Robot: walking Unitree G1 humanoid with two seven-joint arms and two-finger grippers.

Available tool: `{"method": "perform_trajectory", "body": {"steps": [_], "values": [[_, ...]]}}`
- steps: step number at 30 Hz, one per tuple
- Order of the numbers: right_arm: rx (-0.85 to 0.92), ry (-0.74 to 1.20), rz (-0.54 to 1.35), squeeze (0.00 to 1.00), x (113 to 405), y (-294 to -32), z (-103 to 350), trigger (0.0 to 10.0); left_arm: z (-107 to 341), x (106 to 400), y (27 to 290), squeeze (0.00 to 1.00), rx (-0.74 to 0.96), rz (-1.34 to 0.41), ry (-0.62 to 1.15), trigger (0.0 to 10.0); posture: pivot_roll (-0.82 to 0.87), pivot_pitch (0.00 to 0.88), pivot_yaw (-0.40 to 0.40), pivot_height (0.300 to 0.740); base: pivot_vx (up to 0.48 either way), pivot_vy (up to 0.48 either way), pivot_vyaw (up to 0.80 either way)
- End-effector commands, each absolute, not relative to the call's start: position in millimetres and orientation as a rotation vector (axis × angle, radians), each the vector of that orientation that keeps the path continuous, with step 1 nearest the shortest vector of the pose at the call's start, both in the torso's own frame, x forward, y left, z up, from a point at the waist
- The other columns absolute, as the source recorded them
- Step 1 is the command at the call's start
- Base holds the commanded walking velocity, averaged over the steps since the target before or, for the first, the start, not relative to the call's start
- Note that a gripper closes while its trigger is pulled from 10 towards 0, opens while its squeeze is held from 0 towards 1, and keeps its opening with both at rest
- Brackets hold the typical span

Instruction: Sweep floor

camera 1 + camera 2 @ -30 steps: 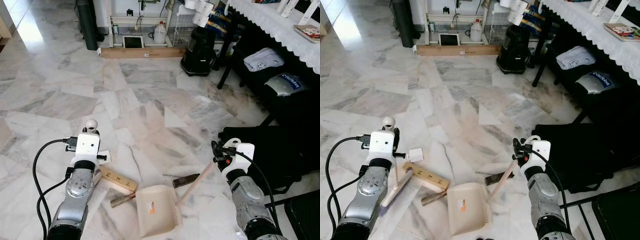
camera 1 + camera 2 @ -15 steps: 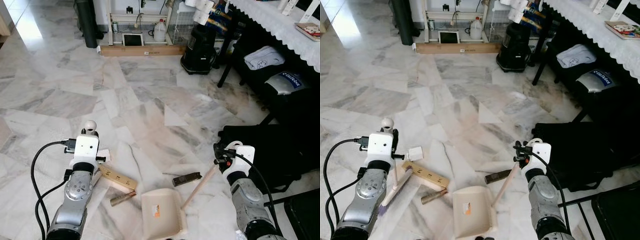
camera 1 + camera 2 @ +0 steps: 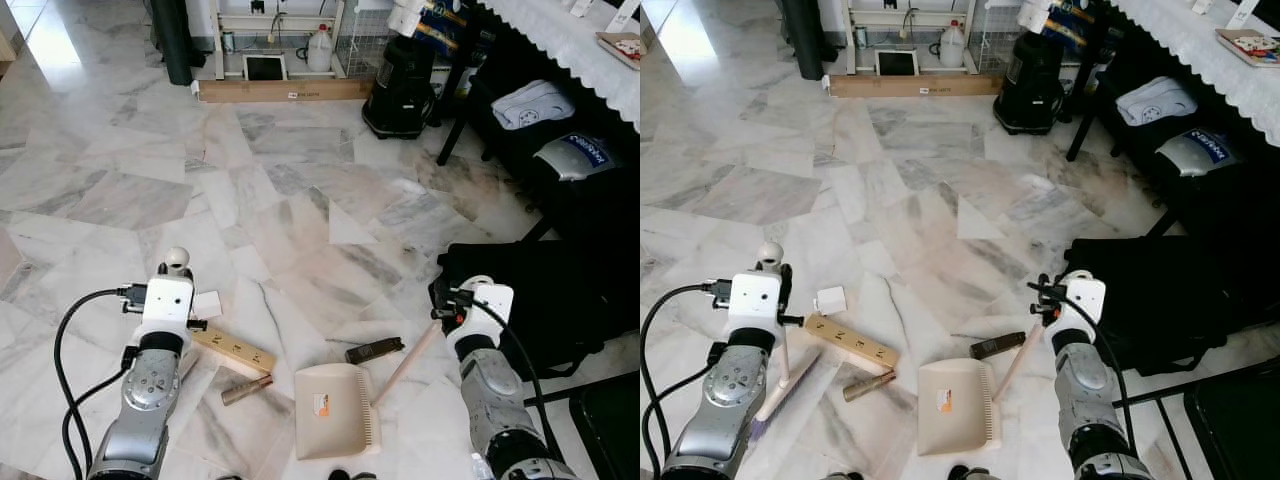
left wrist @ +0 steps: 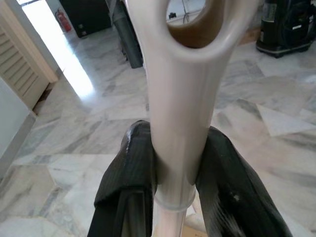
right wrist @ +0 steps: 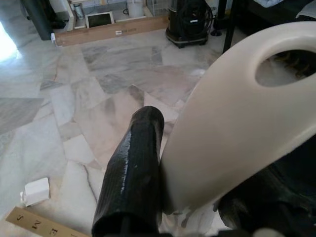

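Dustpan (image 3: 334, 410) lies flat on the marble floor (image 3: 120, 180) between our two arms, its long cream handle (image 3: 408, 350) rising at a slant toward our right side. We note the right gripper (image 5: 182, 197) clamped on the upper end of that handle; in the right wrist view one black finger (image 5: 129, 173) presses against the cream grip just below its hanging hole. The right forearm is extended forward and low, wrist camera uppermost. We observe no debris inside the pan tray. The left gripper (image 4: 175, 192) is closed around the pale shaft of the brush (image 3: 780, 385), both fingers (image 4: 126, 177) tight on either side of it, and the ringed top of the shaft stands above the wrist. The left forearm likewise reaches forward and down, with the brush head resting on the floor near that arm. Items lying on the floor ahead of the pan: a wooden block with letters (image 3: 232, 350), a small white box (image 3: 206, 304) just beyond it, a short brown stick (image 3: 246, 389) and a dark flat object (image 3: 373, 349) beside the dustpan handle. A black bag (image 3: 540, 300) sits on the floor at our right.
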State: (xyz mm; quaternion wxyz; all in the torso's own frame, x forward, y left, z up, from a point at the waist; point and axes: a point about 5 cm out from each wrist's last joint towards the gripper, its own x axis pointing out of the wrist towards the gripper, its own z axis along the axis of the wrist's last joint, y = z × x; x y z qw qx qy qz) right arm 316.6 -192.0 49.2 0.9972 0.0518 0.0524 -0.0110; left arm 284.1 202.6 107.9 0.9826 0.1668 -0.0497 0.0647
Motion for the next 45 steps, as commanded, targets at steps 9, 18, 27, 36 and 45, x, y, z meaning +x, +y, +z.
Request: {"method": "perform_trajectory", "body": {"steps": [9, 18, 27, 36, 45], "values": [[0.119, 0.090, -0.027, 0.00, 314.7, -185.7, 47.8, 10.0, 109.3, 285.8, 184.3, 0.00, 0.300, 0.030, -0.087, 10.0, 0.11, 0.213, -0.098, 0.740, 0.000, 0.000, 0.00], [0.128, 0.077, -0.021, 0.00, 314.4, -184.3, 49.1, 10.0, 108.2, 294.1, 168.9, 0.00, 0.181, -0.029, -0.049, 10.0, 0.09, 0.252, -0.102, 0.740, 0.000, 0.000, 0.00], [0.137, 0.077, 0.004, 0.00, 317.1, -179.8, 51.2, 10.0, 108.0, 295.3, 168.0, 0.00, 0.104, -0.066, -0.016, 10.0, 0.09, 0.266, -0.110, 0.740, 0.000, 0.000, 0.00], [0.144, 0.086, 0.028, 0.00, 318.3, -176.1, 51.2, 10.0, 111.5, 296.6, 170.8, 0.00, 0.027, -0.061, -0.004, 10.0, 0.09, 0.271, -0.118, 0.740, 0.000, 0.000, 0.00], [0.150, 0.093, 0.039, 0.00, 320.2, -172.7, 51.9, 10.0, 121.4, 300.2, 178.2, 0.00, -0.061, -0.033, -0.012, 10.0, 0.10, 0.275, -0.124, 0.740, 0.000, 0.000, 0.00]]}}
